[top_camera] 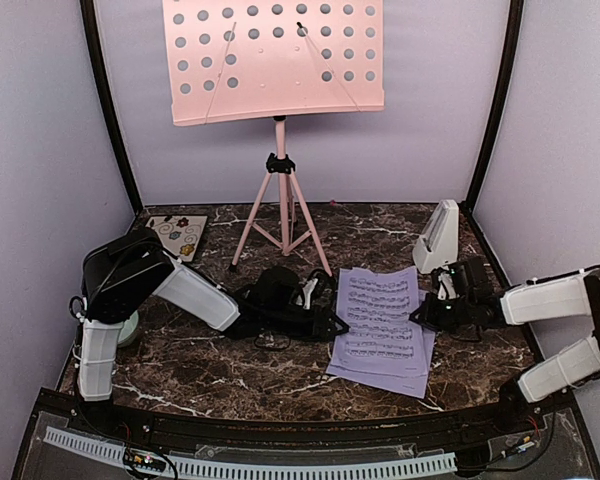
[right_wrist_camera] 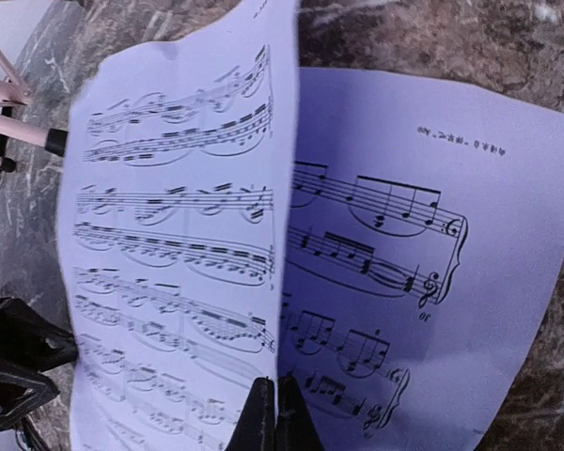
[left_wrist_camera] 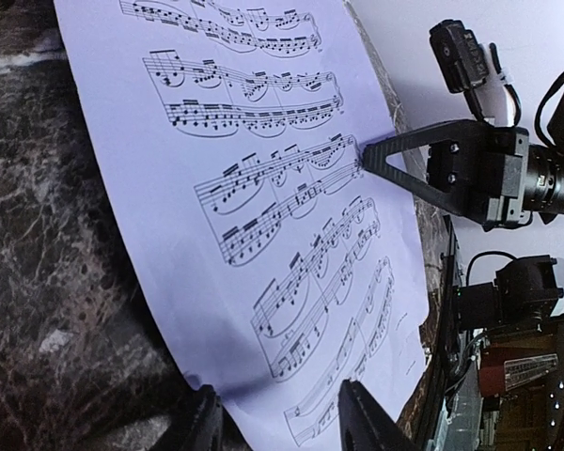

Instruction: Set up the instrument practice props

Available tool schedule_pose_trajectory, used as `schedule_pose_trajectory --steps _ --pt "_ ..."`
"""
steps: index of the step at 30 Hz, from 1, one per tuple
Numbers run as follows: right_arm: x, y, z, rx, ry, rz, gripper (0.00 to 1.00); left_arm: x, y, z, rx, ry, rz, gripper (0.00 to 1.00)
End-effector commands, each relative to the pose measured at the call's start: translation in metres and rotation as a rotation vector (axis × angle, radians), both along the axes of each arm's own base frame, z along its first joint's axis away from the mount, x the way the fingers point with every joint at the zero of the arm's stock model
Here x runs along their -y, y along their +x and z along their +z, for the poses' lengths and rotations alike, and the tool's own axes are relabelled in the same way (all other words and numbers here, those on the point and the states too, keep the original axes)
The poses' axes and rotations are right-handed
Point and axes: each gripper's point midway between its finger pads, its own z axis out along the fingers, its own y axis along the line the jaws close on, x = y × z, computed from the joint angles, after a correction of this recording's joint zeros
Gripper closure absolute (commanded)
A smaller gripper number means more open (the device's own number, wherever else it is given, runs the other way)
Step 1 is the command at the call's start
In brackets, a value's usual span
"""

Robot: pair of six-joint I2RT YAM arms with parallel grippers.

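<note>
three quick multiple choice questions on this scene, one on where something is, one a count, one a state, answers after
1. Where does the metronome stand?
A. front left corner
B. far back on the right
C. dead centre at the front

2. How many sheet-music pages are out?
A. one
B. two
C. four

3. How do the jaws of the right gripper stand?
A. spread wide in the air
B. shut on nothing
C. shut on the edge of the upper page

Answers:
1 B: the top view shows it at the rear right.
2 B: the right wrist view shows one page curling up over a second.
3 C: the right wrist view shows the jaws pinched together on the raised page's edge.
</note>
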Motion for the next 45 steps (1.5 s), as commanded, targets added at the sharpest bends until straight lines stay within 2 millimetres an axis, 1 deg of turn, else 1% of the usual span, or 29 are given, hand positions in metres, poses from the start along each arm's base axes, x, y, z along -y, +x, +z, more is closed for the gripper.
schedule_pose_trajectory --steps 1,4,6,8,11,13,14,16,17,19,21,23,24,25,27,29,31,33,35,39,42,45 --pt "-0.005 0.006 0.047 0.144 0.049 0.029 1.00 -0.012 0.000 -0.013 -0.006 0.053 0.004 0.52" --pt "-0.005 0.007 0.087 0.281 0.057 0.069 1.00 -0.024 0.007 0.003 0.041 0.020 0.034 0.43" --pt "-0.005 0.005 0.113 0.377 0.061 0.095 1.00 -0.031 0.011 0.019 0.101 -0.012 0.046 0.37" --pt "-0.008 0.000 0.137 0.461 0.077 0.143 1.00 -0.037 0.011 0.034 0.170 -0.017 0.044 0.32" --pt "-0.015 -0.011 0.170 0.578 0.075 0.242 1.00 -0.049 0.015 0.059 0.302 0.008 0.051 0.29" --pt "-0.014 -0.016 0.188 0.636 0.056 0.272 1.00 -0.063 0.022 0.074 0.389 0.047 0.076 0.28" --pt "-0.013 -0.018 0.194 0.652 0.046 0.279 1.00 -0.072 0.027 0.082 0.420 0.062 0.096 0.28" --pt "-0.015 -0.026 0.209 0.696 0.079 0.297 1.00 -0.088 0.042 0.097 0.454 0.073 0.146 0.29" --pt "-0.015 -0.028 0.213 0.702 0.082 0.298 1.00 -0.096 0.051 0.103 0.466 0.072 0.175 0.30" --pt "-0.012 -0.030 0.221 0.720 0.068 0.293 1.00 -0.104 0.066 0.117 0.516 0.066 0.197 0.31" --pt "-0.008 -0.030 0.229 0.734 0.048 0.280 1.00 -0.104 0.082 0.127 0.567 0.085 0.215 0.33" --pt "-0.006 -0.032 0.237 0.751 0.041 0.277 1.00 -0.100 0.098 0.135 0.617 0.108 0.217 0.34" --pt "-0.006 -0.033 0.241 0.755 0.044 0.278 1.00 -0.099 0.107 0.139 0.639 0.125 0.223 0.35" --pt "-0.006 -0.034 0.243 0.757 0.044 0.277 1.00 -0.099 0.118 0.147 0.664 0.128 0.237 0.36" --pt "-0.004 -0.034 0.246 0.759 0.034 0.276 1.00 -0.109 0.136 0.148 0.672 0.155 0.268 0.38" --pt "-0.003 -0.036 0.247 0.759 0.031 0.272 1.00 -0.129 0.152 0.144 0.647 0.185 0.334 0.44" --pt "-0.002 -0.037 0.249 0.763 0.039 0.263 1.00 -0.143 0.162 0.142 0.654 0.212 0.385 0.47" --pt "-0.001 -0.038 0.251 0.772 0.052 0.254 1.00 -0.150 0.171 0.141 0.674 0.246 0.419 0.49" --pt "-0.001 -0.037 0.250 0.774 0.058 0.249 1.00 -0.151 0.181 0.137 0.684 0.284 0.439 0.51" --pt "-0.001 -0.035 0.250 0.772 0.060 0.240 1.00 -0.148 0.197 0.140 0.702 0.287 0.487 0.56" --pt "0.000 -0.035 0.252 0.774 0.060 0.229 1.00 -0.144 0.204 0.140 0.706 0.275 0.504 0.59" --pt "0.001 -0.034 0.249 0.769 0.054 0.221 1.00 -0.141 0.210 0.140 0.714 0.276 0.531 0.62"
